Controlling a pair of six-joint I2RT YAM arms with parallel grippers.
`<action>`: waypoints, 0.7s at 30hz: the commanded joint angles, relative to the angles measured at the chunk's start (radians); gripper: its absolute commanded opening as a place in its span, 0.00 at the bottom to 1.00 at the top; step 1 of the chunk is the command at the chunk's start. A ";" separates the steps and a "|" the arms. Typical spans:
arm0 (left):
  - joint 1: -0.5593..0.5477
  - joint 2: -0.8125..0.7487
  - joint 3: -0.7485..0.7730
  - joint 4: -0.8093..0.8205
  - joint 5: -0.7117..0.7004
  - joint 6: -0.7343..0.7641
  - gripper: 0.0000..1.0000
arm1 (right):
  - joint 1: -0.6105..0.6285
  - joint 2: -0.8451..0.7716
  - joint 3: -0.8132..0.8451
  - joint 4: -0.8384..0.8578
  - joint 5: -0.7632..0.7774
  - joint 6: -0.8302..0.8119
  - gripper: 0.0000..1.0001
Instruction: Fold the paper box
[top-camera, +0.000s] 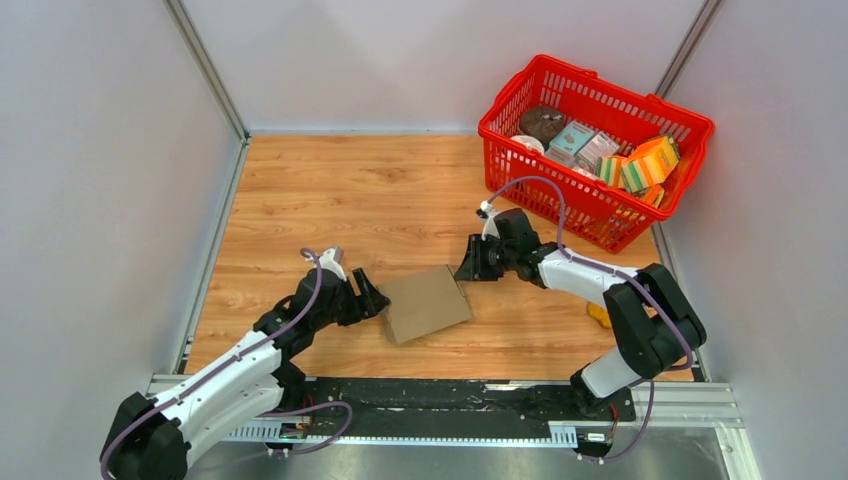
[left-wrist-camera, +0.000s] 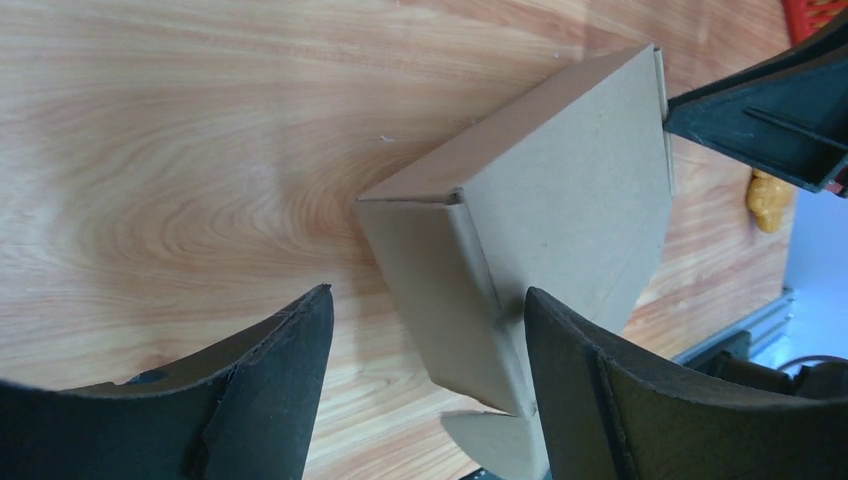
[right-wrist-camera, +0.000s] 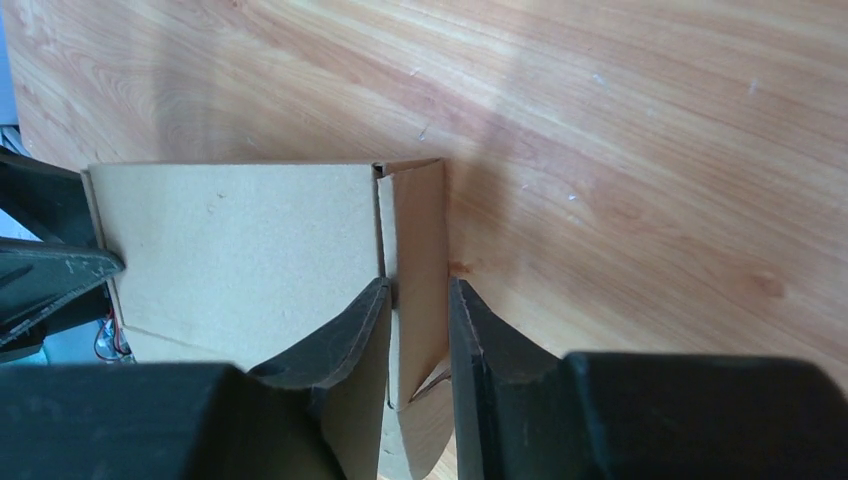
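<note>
The left end effector (top-camera: 372, 297) sits low on the counter (top-camera: 330, 190) at the box's 9 o'clock end. Its fingers are spread wide and hold nothing. In its wrist view the box's near corner lies between the two tips, with one tip close against the end wall. The box (top-camera: 427, 303) rests on the near half of the counter with its top panel down. Its long axis runs roughly from 8 to 2 o'clock, so each arm faces one end. The right end effector (top-camera: 470, 262) is at the box's 1 o'clock corner. Its fingers (right-wrist-camera: 340, 340) are narrow and straddle the side wall, one over the top panel and one outside; whether they already pinch the cardboard I cannot tell. By this layout the right arm looks nearer and better placed to press that wall home, leaving the left free to steady the opposite end.
</note>
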 joint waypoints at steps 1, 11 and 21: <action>0.004 0.009 -0.037 0.151 0.072 -0.072 0.78 | -0.036 0.007 -0.044 0.058 -0.001 0.003 0.29; 0.004 0.124 -0.087 0.387 0.148 -0.169 0.79 | -0.049 0.044 -0.052 0.086 -0.035 0.034 0.29; 0.004 0.183 -0.124 0.526 0.161 -0.278 0.77 | -0.055 0.065 -0.055 0.133 -0.038 0.048 0.29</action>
